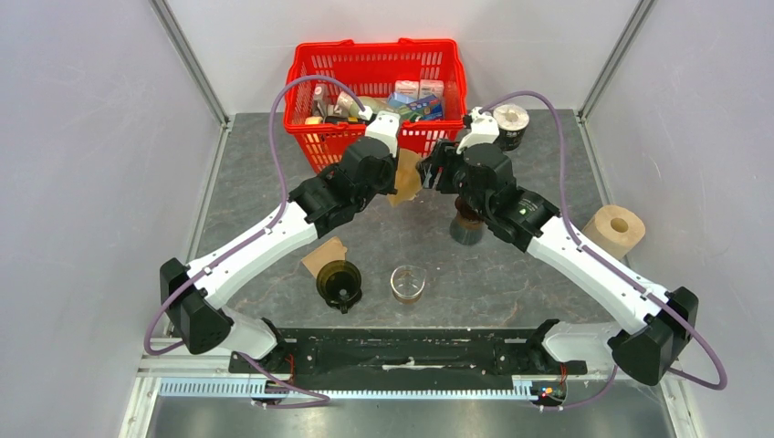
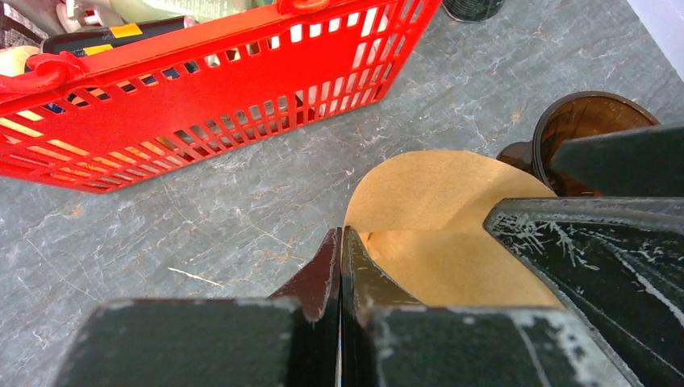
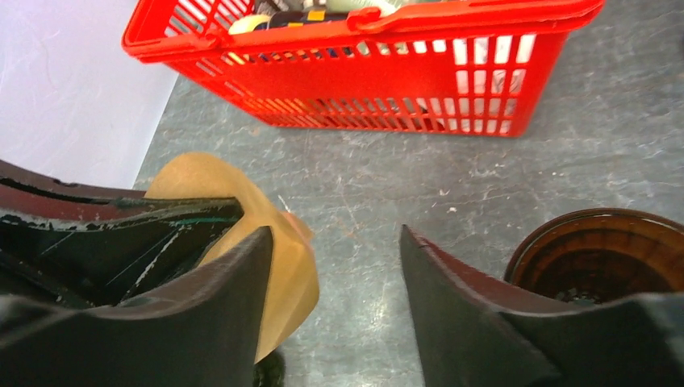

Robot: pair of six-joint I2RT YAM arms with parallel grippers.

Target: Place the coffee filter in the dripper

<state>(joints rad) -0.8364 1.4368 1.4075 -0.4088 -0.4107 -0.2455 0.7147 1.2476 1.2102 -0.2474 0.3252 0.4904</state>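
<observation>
The left gripper (image 2: 340,242) is clamped on the tan paper cone coffee filter (image 2: 440,201), held above the grey table. The right gripper (image 3: 335,242), jaws apart, sits just beside the filter, near the dark brown translucent dripper (image 3: 601,258).

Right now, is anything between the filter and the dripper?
Yes: the open right tool sits between the filter, pinched in the left tool, and the dripper, and from above it partly covers the dripper.
</observation>
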